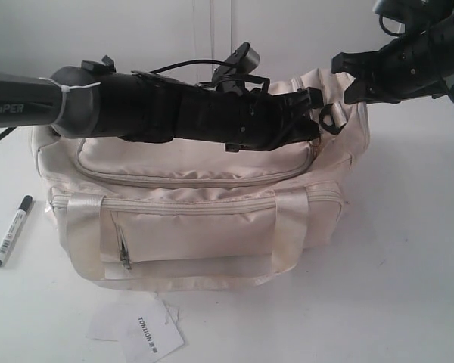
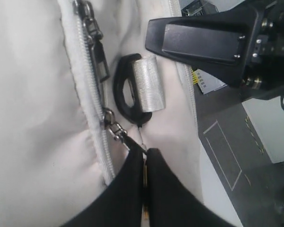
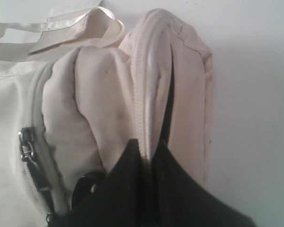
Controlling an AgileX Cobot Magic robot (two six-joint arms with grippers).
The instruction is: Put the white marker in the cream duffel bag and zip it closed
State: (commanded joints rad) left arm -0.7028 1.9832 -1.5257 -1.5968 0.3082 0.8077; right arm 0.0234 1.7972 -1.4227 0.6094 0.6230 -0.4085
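Left pincer (image 2: 144,158) first: we see its two fingers pressed narrow on the zip pull (image 2: 119,133) at one end of the cream duffel bag (image 1: 197,219), just beside the black strap ring (image 2: 124,90). Our right pincer (image 3: 149,147) is likewise closed down, pinching a fold of the bag's fabric at that same end. In the exterior view the left arm reaches across the top flap (image 1: 189,162) to get there, and the right arm comes in from the upper right.

The white marker (image 1: 11,231) lies on the counter (image 1: 408,265) off the bag's left end, apart from it, and neither pincer is near it. A paper tag (image 1: 147,333) lies in front of the bag.

We judge the step in hand to be opening the bag. The marker is not yet inside, the stretch of zip (image 2: 87,94) we can see looks meshed, and one pincer has the pull while the other braces the cloth. As we read it, the next move calls for drawing the pull along the curved track toward the far end while the right pincer holds the fabric taut. It should follow the curve rather than pull straight, so the slider does not bind. Only with the flap open can the marker be fetched.
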